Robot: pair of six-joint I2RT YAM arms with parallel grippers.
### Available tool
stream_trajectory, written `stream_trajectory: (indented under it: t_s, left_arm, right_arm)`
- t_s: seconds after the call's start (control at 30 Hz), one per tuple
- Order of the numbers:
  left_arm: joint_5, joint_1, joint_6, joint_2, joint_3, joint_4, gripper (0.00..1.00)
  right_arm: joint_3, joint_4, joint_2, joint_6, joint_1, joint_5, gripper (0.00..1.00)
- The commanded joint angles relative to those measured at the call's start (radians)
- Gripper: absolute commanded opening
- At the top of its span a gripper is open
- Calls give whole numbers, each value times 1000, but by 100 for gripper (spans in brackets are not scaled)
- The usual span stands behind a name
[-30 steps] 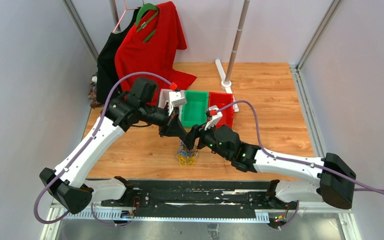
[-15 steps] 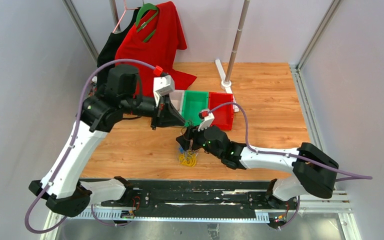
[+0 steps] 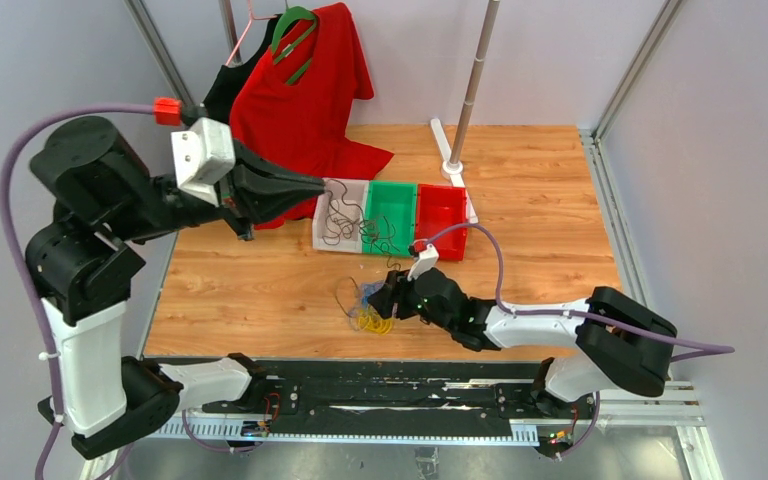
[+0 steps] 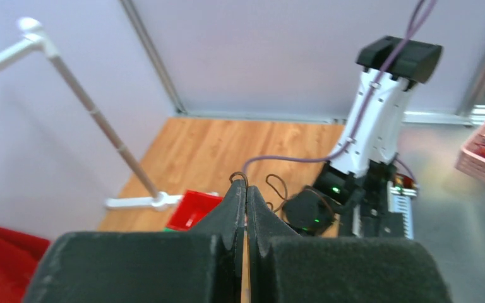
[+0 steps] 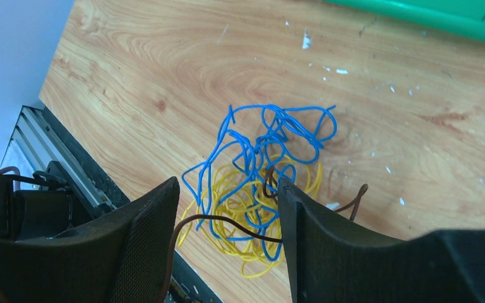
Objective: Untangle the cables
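L end effector [image 3: 312, 185]: clenched on thin dark-brown cable [image 3: 336, 216], high, left of green plastic bin [image 3: 400, 200].
R end effector [image 5: 227, 196]: jaws apart, over tangle.
Blue-and-yellow cable tangle [image 5: 252, 158]: on wooden table [image 3: 260, 290], just near-side of bin.

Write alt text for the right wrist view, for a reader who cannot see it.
The right gripper, black fingers open, hangs above a loose tangle of blue cable and yellow cable on the wooden table. A thin dark brown cable crosses between the fingers, and a green bin edges the top right corner.
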Motion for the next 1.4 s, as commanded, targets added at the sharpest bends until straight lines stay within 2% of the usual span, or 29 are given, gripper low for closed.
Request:
stream_trajectory:
  t_s: [0.0,0.17,0.3,0.37,0.6,0.7,0.77,0.87,1.03,1.2,1.37]
  left_arm:
    - [-166,-9,60,29,90,9,0]
    - [-257,-9,61,7,102,118,0]
    - [-284,-9,77,-5,97,157,0]
    - [-310,-9,87,-8,97,179,0]
    - [-411,-9,134,13,175,283,0]
    - [-452,-9,148,14,192,349,0]
    - [-480,-9,152,11,193,398,1]
    - [-518,-9,156,12,201,457,1]
    - [-514,-9,160,19,206,426,0]
    - [-514,-9,185,-31,24,356,0]
    - [-560,-9,228,-105,-252,357,0]
  right_arm:
    - [-43,2,-34,45,-9,-7,58]
    - [-71,5,-27,78,-8,-23,52]
    - [-86,11,-23,96,-8,-34,38]
    - [-93,8,-27,102,-8,-38,35]
    - [-133,28,-28,130,-3,-23,38]
    - [-144,37,-27,133,3,-17,43]
    - [-151,38,-31,136,5,-12,40]
    - [-169,49,-40,146,5,-3,28]
    - [-172,44,-65,140,5,-14,26]
    - [-147,-49,-188,104,5,-14,33]
    - [-124,-178,-343,58,5,24,29]
